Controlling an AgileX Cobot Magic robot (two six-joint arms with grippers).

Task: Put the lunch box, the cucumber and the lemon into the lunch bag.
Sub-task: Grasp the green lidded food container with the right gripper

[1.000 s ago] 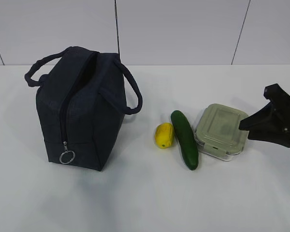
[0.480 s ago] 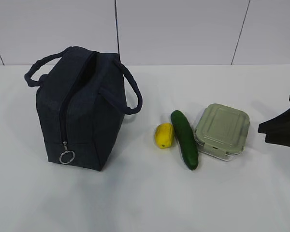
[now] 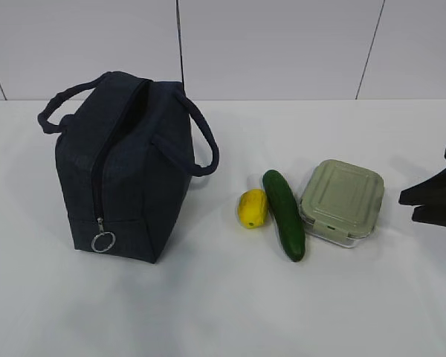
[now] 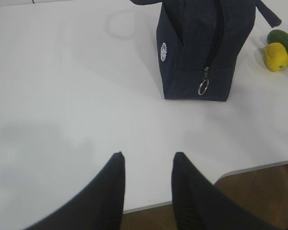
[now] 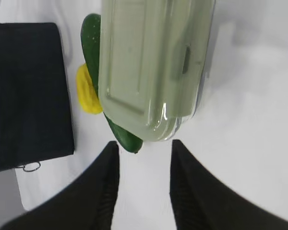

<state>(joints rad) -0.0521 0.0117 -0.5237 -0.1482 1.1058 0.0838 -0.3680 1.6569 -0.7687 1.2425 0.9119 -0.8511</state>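
The navy lunch bag [image 3: 126, 167] stands upright on the left of the white table [image 3: 208, 297], its top gaping open and its ring pull low on the front. Right of it lie the yellow lemon [image 3: 252, 208], the dark green cucumber [image 3: 284, 214] and the lunch box [image 3: 341, 201] with its sage-green lid, side by side. My right gripper [image 5: 145, 145] hovers open just short of the lunch box [image 5: 151, 67], with nothing between its fingers; it shows at the right edge [image 3: 412, 207] of the exterior view. My left gripper [image 4: 147, 156] hangs open and empty over bare table, well short of the bag [image 4: 204, 48].
The table's near edge and a brown floor [image 4: 259, 191] show under the left gripper. A pale panelled wall [image 3: 282, 44] runs behind the table. Bare tabletop lies in front of the bag and the food.
My right gripper has drawn back to the right, away from the lunch box, until only its tips show at the exterior view's edge. The objects have not moved.
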